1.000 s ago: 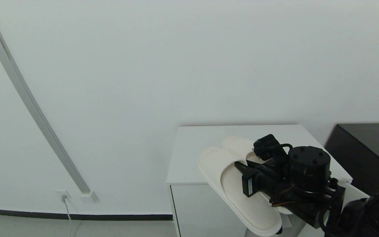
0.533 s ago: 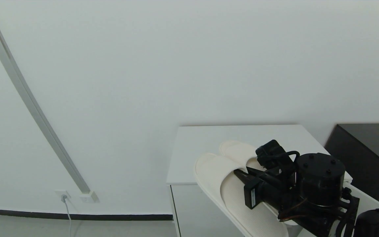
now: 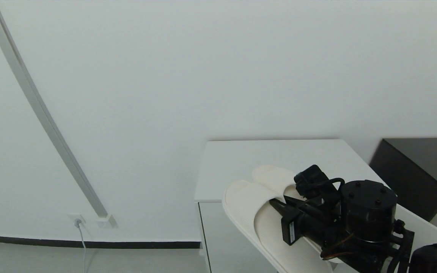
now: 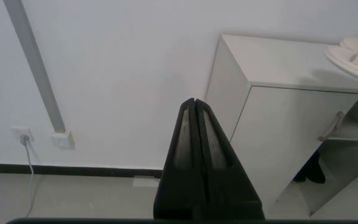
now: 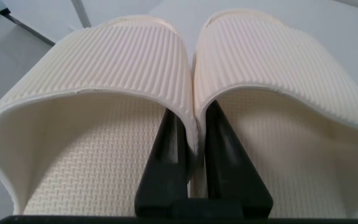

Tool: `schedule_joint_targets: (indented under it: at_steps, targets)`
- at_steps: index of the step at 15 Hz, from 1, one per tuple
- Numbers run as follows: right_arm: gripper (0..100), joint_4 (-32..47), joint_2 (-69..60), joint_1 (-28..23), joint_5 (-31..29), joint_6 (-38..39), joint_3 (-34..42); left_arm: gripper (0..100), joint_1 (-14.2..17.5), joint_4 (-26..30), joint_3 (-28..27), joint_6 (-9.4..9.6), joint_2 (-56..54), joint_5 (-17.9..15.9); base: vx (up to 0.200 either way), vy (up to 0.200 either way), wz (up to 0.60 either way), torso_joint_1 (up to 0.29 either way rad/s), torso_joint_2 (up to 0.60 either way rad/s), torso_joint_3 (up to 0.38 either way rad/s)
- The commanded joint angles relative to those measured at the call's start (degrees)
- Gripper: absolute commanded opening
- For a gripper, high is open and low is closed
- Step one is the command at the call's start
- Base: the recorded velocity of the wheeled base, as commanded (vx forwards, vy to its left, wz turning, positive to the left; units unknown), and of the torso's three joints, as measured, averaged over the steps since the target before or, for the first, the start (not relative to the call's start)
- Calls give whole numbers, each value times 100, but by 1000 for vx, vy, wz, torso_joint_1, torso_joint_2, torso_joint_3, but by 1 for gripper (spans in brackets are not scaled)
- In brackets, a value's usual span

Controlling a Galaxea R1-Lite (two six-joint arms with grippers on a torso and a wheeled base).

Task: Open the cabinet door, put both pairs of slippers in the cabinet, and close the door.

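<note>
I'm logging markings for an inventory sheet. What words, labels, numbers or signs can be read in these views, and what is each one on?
No text can be read in any view.
Small white label on the side of the right hand, which grips the slippers: its print is too small to read.
Slippers, cabinet and wall socket: no markings visible.

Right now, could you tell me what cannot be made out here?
Cabinet interior: head view, hidden behind the slippers and right gripper; left wrist view, cut off at the edge.
Inside the cabinet, a dark item: left wrist view, too small to identify.
Slippers' heels: head view, cut off at the bottom edge.
</note>
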Motion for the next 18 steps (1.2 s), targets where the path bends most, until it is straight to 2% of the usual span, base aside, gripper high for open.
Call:
schedule_joint_targets:
  at_steps: [1,7,18]
  targets:
    - [0,1,50,0,-5,0,-1,0,-1,6,1,-1,-1,1,-200,0,0,-7,-7,7]
    - [0,1,77,8,4,0,17,0,-1,6,1,-19,-1,1,-200,0,0,0,2,5]
    - [0,-34,226,0,-5,0,-1,0,-1,-2,1,-19,-1,10,0,0,0,0,0,0]
